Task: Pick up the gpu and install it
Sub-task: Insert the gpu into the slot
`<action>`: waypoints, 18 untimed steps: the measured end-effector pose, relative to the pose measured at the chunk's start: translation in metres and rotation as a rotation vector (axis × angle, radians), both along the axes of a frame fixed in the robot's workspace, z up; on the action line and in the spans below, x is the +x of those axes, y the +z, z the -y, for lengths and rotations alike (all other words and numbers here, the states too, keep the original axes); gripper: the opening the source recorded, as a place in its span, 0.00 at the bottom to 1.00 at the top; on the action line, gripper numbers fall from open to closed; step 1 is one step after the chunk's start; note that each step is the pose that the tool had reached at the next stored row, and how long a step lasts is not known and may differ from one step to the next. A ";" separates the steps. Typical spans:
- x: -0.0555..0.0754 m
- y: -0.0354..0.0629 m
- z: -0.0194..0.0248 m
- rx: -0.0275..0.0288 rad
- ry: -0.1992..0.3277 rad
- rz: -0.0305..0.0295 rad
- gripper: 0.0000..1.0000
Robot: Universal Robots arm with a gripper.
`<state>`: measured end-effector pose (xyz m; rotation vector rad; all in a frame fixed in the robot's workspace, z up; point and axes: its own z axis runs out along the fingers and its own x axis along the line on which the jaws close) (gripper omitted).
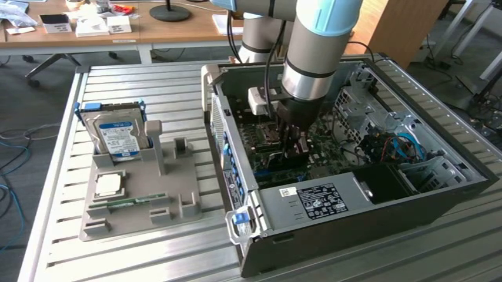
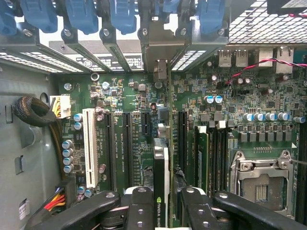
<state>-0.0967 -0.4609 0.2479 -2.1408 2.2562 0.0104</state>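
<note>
One arm is all I have, and in the exterior view it reaches down into the open computer case (image 1: pixel 439 194), which lies on its side on the slatted metal desk (image 1: pixel 157 247). My hand (image 1: pixel 292 141) is low over the motherboard (image 1: pixel 267 138), near the middle of the case, and what it grips is hard to make out from here. Well apart, toward the exterior view's left, a grey holder (image 1: pixel 141 202) sits on the desk with a silver hard drive (image 1: pixel 117 136) standing upright in it, a square processor chip (image 1: pixel 108 185) lying flat, and a narrow green memory stick (image 1: pixel 135 201) beside that. Several things are plainer in the wrist view: my hand (image 2: pixel 165 203) is closed partway, its two black fingers (image 2: pixel 139 211) pressed against either face of the gpu (image 2: pixel 163 163), which I hold edge-on and upright. The card stands over the green board (image 2: pixel 120 91) between two long black expansion slots (image 2: pixel 126 143), its metal bracket (image 2: pixel 161 48) reaching the row of rear slot openings with blue latches (image 2: pixel 81 14). I cannot tell whether its edge is seated in a slot. An empty processor socket (image 2: pixel 259 179) lies off to one side.
</note>
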 end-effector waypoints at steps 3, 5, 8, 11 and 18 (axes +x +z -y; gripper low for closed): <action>0.000 0.0000 0.0000 0.0000 0.000 0.0000 0.26; 0.000 0.0000 0.0000 0.0000 0.000 0.0000 0.26; 0.000 0.0000 0.0000 0.0000 0.000 0.0000 0.26; 0.000 -0.0006 -0.0002 0.0014 0.000 0.0006 0.27; 0.000 0.0000 0.0000 0.0001 0.000 0.0000 0.56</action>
